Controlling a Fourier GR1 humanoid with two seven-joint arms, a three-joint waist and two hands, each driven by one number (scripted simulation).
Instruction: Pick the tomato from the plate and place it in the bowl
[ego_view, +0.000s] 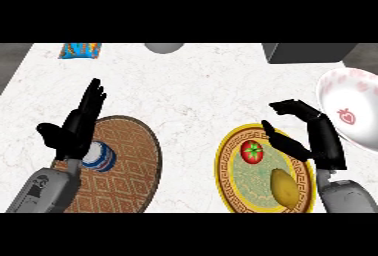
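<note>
A small red tomato with a green stalk is seen lying on the round yellow-rimmed plate with a pale green centre, in its upper left part. Beside it, lower on the same plate, a yellow-brown potato is found. The right hand is held above the plate's right edge, just beside the tomato; its fingers are released and nothing is grasped, the thumb pointing toward the tomato without touching it. A white bowl with a pink strawberry pattern is placed at the right edge of the white marble bench, behind the right hand. At the left, the left hand is shown open, fingers straight and raised, over a round brown woven mat. A blue-and-white striped cup is set on that mat, just beside the left forearm.
</note>
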